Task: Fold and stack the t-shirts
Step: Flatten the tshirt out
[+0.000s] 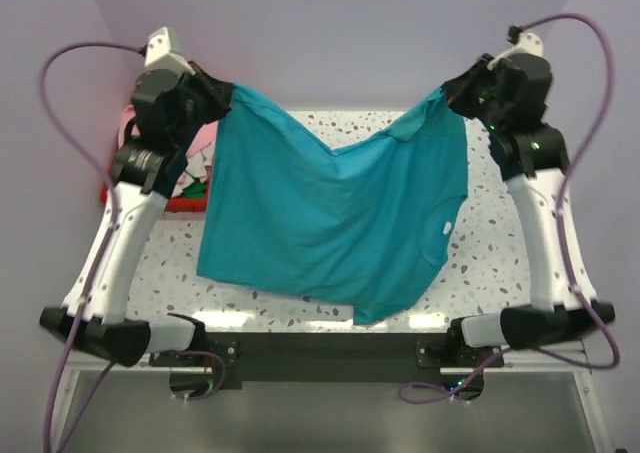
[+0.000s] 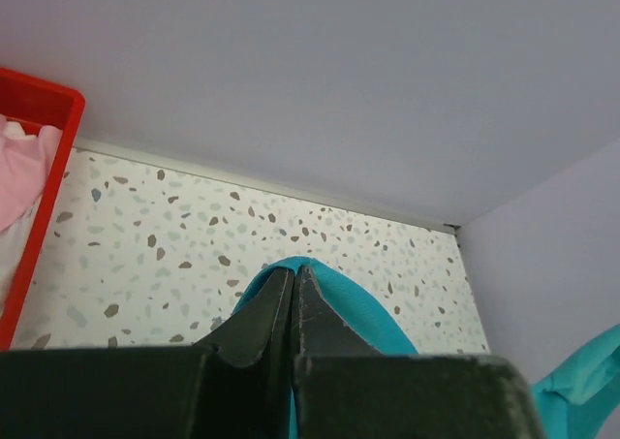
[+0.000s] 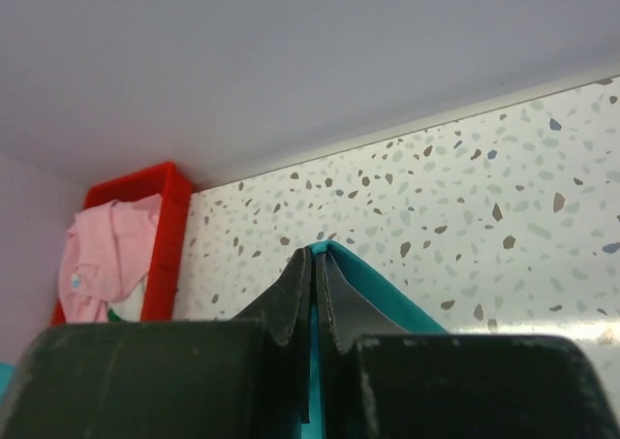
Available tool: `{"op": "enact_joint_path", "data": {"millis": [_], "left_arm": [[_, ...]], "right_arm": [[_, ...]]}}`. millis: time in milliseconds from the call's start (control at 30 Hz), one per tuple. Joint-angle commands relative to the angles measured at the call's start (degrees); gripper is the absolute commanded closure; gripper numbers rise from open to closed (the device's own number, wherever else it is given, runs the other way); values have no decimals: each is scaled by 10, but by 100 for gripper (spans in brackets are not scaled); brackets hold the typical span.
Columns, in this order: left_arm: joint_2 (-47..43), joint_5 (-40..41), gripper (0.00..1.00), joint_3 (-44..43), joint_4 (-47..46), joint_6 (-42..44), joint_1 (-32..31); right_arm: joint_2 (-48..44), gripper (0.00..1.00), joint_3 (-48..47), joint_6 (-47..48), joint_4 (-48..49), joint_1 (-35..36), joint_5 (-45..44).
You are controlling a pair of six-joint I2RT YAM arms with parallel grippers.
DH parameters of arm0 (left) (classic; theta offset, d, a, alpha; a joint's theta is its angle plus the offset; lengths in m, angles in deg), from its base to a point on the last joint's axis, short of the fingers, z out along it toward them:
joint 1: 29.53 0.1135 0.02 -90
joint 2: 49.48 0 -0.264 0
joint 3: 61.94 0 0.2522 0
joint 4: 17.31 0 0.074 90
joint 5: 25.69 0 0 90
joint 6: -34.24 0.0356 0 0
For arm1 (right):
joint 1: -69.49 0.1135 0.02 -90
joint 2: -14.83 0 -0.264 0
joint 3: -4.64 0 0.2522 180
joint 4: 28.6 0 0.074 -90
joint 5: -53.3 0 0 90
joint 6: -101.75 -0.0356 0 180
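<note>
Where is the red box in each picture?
Top external: the red bin is at the left edge of the table, mostly hidden behind the left arm.
Left wrist: far left; only a corner and one wall show.
Right wrist: left side, by the table's back edge.
Shared landmark: the pink t-shirt lying in it.

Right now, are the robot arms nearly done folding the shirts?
Not nearly. Nothing looks folded or stacked yet. In hand: the left gripper and right gripper each pinch a corner of the teal t-shirt, holding it spread over the table. Left to do: folding it, plus the pink t-shirt crumpled in the red bin.
</note>
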Motion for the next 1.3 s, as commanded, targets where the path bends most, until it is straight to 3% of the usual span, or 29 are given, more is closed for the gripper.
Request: {"op": "enact_joint_path", "data": {"millis": [0, 100, 233, 367, 500, 667, 800, 867, 1000, 1100, 1267], "left_arm": [[92, -59, 100, -23, -142, 19, 28], [207, -133, 100, -130, -173, -4, 64], [350, -183, 100, -379, -128, -19, 98], [364, -224, 100, -429, -146, -40, 127], [312, -236, 100, -326, -186, -45, 147], [229, -246, 100, -128, -226, -47, 153], [161, -253, 100, 80, -263, -56, 153], [123, -253, 100, 156, -287, -63, 152], [63, -252, 100, 390, -316, -85, 152], [24, -234, 100, 526, -334, -101, 148], [-21, -210, 100, 667, -338, -122, 143]], "right_arm": [[116, 100, -47, 29, 103, -3, 19], [183, 100, -163, 35, 102, -5, 19], [261, 100, -330, 50, 88, -5, 10], [260, 100, -381, 61, 90, -14, -18], [202, 100, -296, 63, 115, -16, -29], [109, 100, -52, 39, 149, -18, -33], [8, 100, 179, 11, 167, -18, -34], [-26, 100, 251, -10, 166, -17, -37], [-106, 100, 461, -44, 160, -18, -29], [-157, 100, 570, -67, 143, -17, -16], [-228, 100, 691, -92, 111, -17, 7]]}}
